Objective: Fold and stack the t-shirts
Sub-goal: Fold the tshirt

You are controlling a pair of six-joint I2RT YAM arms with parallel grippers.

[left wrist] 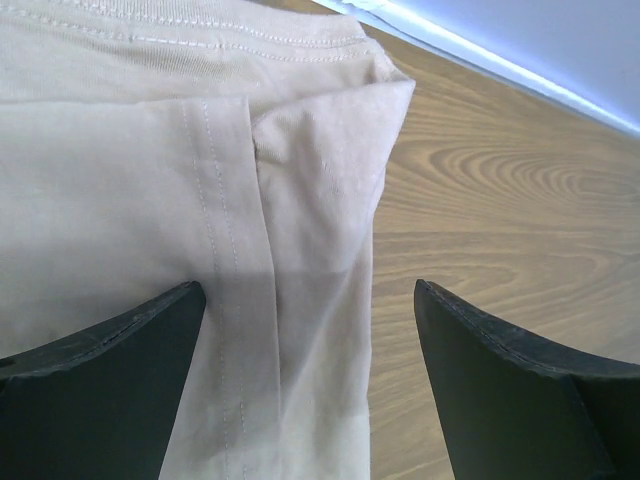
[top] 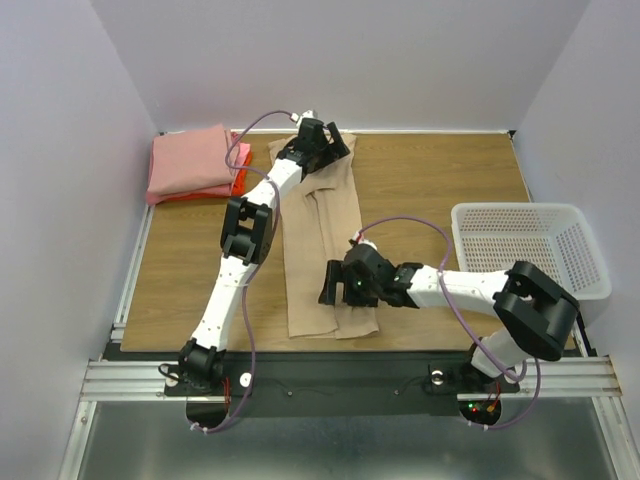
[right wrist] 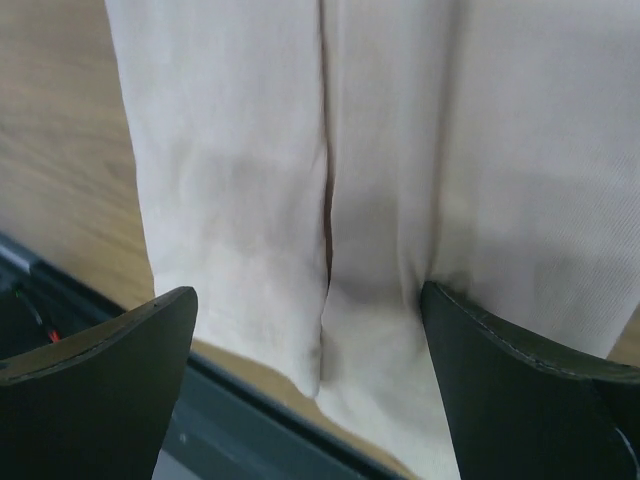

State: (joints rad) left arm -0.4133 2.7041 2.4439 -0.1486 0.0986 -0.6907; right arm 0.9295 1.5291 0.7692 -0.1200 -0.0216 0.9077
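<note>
While hanging over the far end of the tan t-shirt (top: 318,250), holding the left gripper (top: 322,150) spread wide and pinching nothing. Showing, through the left wrist camera, its black fingers (left wrist: 120,380) straddling one folded edge of the cloth, one finger over a stitched hem, the other over bare wooden table (left wrist: 500,200). Lying lengthwise down the middle of that table as a long narrow strip, both sides folded inward and meeting along a centre crease, far end near the back wall, near end just short of the front edge. Reaching in from the right with the right gripper (top: 330,285), hovering over the strip's near end, jaws likewise standing wide apart, clamping nothing, only cloth below them. Resting in the far left corner, just left of the strip's far end: a salmon-pink folded t-shirt (top: 188,160) sitting on top of an orange-red t-shirt (top: 240,182). Standing at the table's right side, well apart from the shirts: a white mesh basket (top: 520,208).
</note>
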